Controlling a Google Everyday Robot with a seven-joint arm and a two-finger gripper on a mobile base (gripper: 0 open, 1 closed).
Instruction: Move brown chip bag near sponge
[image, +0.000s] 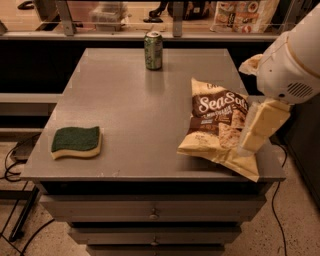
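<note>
The brown chip bag (214, 122) lies flat on the right side of the grey table (125, 95), its lower corner at the front right edge. The sponge (76, 142), green on top with a pale yellow base, lies near the front left edge, far from the bag. My gripper (261, 127) comes in from the right under the white arm (292, 55) and hangs over the bag's right edge, covering part of it. I cannot tell whether it touches the bag.
A green soda can (153, 50) stands upright at the back middle of the table. Drawers (152, 215) are below the tabletop. A counter with packaged goods (245, 15) runs behind. Cables lie on the floor at the left (12, 160).
</note>
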